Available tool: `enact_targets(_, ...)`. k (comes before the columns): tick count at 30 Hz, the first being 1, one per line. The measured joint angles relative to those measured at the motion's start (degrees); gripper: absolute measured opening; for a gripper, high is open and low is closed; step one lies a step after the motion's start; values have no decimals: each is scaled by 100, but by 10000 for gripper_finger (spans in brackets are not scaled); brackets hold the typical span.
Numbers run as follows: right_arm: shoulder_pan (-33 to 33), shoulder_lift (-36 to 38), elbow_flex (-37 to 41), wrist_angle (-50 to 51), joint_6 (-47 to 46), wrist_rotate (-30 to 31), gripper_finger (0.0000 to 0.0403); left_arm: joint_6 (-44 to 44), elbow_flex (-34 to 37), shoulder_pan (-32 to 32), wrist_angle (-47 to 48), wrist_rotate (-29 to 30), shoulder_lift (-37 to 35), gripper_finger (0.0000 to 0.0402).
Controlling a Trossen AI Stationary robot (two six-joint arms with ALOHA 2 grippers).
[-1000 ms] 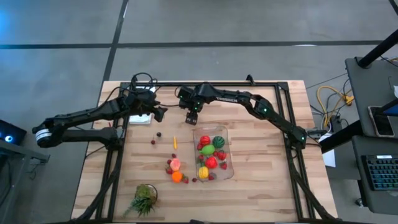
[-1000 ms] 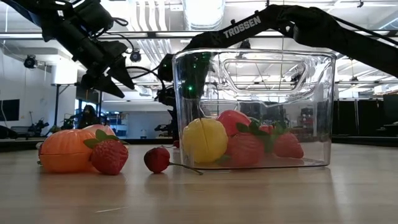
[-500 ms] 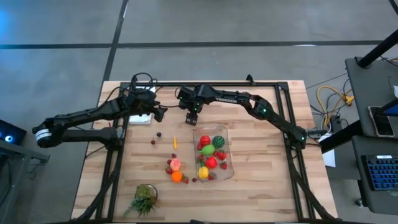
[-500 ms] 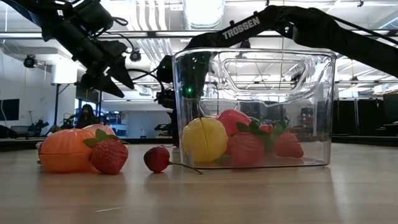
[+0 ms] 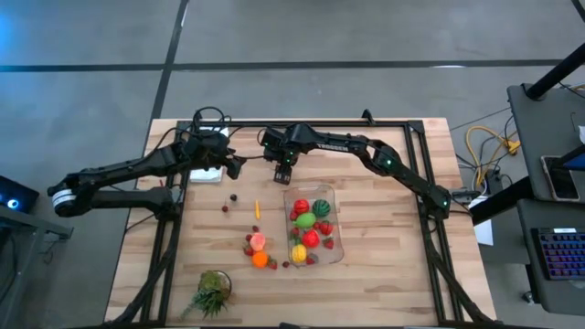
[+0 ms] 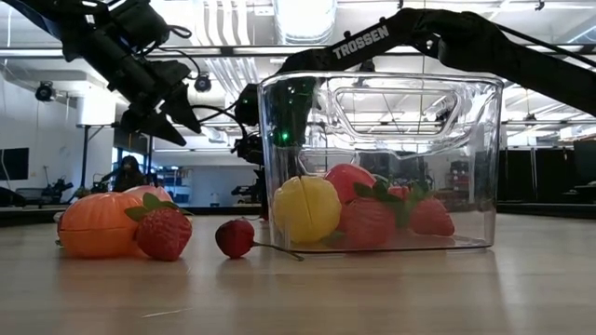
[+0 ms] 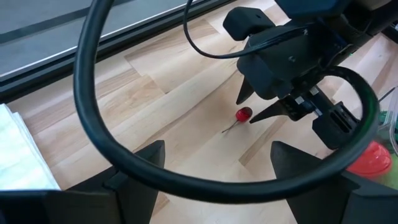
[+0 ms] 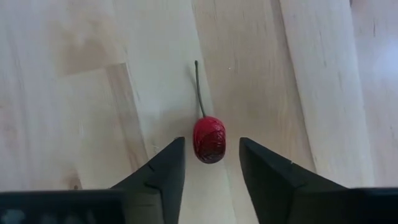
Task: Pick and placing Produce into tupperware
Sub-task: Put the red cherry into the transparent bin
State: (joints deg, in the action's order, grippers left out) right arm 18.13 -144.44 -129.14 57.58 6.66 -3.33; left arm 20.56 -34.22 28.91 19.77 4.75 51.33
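A small red cherry (image 8: 209, 140) with a thin stem lies on the wood just beyond the far end of the clear tupperware (image 5: 311, 188). My right gripper (image 8: 211, 152) points steeply down at it, open. One finger stands on each side of the cherry, with a thin strip of wood showing between each finger and the fruit. In the left wrist view the same cherry (image 7: 244, 114) sits between those fingertips. The tupperware holds several produce pieces, red, green and yellow. My left gripper (image 7: 214, 165) hovers open and empty to the left, raised above the table.
Loose produce lies left of the tupperware: two dark cherries (image 5: 228, 202), a small carrot (image 5: 258, 208), and a pink and an orange piece with strawberries (image 5: 259, 249). A leafy green tuft (image 5: 212, 291) sits near the front edge. A white sheet (image 5: 208, 175) lies under the left arm.
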Motion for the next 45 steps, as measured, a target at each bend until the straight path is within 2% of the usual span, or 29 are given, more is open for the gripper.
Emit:
enact_targets(13, -4, 0, 2, -83, -4, 218, 74, 0, 2, 0, -2, 0, 0, 278)
enact_targets(16, -11, 0, 2, -85, -24, 499, 67, 0, 2, 0, 0, 0, 0, 278)
enact_targets(25, -11, 171, -159, -29, -721, 479, 64, 0, 2, 0, 4, -2, 0, 278)
enact_targets(29, -11, 260, -595, 240, -872, 393, 63, 0, 4, 0, 2, 0, 0, 278)
enact_targets(33, -7, 688, -516, 279, -1207, -273, 63, 2, 4, 0, 8, -2, 2, 278)
enact_targets(36, -35, 1016, -544, 440, -1331, -594, 63, 7, 4, 1, 7, -2, 7, 278)
enact_targets(45, -141, 1393, -544, 2072, -1897, -450, 63, 2, 39, 2, -62, -2, 7, 278)
